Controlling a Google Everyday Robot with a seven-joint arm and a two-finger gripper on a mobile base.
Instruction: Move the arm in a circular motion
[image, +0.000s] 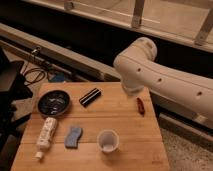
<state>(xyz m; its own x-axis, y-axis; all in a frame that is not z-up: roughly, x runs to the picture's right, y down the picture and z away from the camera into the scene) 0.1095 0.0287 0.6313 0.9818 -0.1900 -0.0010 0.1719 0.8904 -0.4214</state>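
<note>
The arm (167, 82) was a thick, cream-white tube of smooth segments, with small dark dots spaced along its side. It came in from the right edge and ran leftward and slightly upward to a large rounded joint. From there it turned down into a short, stubby tip. The gripper (132, 91) sat at that tip, directly below the rounded joint, its fingers drawn together. The long segment stretched away to the right of the gripper and a little below it.
</note>
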